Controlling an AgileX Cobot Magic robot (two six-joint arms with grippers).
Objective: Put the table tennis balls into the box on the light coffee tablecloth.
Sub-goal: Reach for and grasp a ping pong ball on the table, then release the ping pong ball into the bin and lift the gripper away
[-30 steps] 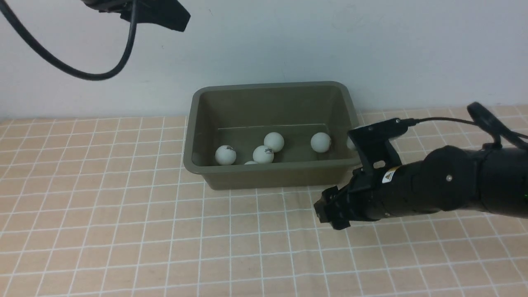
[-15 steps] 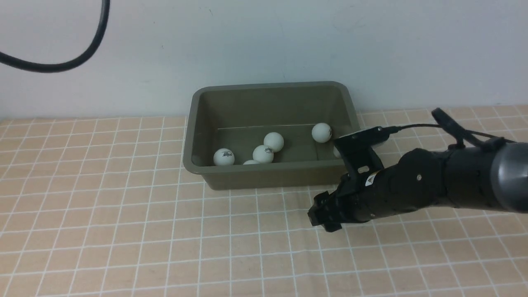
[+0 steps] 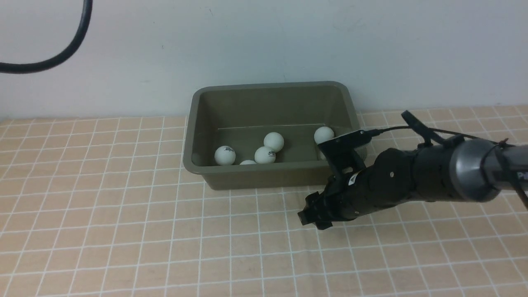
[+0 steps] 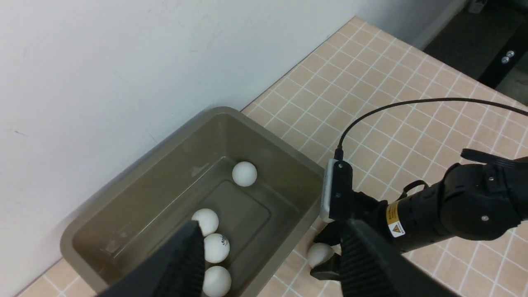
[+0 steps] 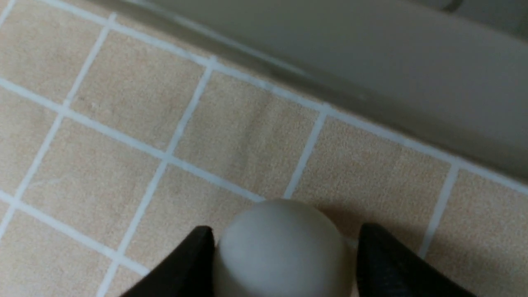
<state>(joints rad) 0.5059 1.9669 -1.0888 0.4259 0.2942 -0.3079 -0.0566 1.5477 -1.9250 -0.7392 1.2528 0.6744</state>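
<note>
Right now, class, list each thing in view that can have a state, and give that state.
Box: upright, holding five balls.
Sixth ball: on the tablecloth, outside the box.
Right end effector: astride that ball; grip unclear.
Left end effector: open, empty.

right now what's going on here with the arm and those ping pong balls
The right gripper is down on the light coffee tablecloth, fingers straddling a table tennis ball just in front of the olive-green box; whether they pinch it yet is unclear. Five other balls lie inside the box. The left gripper hovers open and empty above it.
</note>
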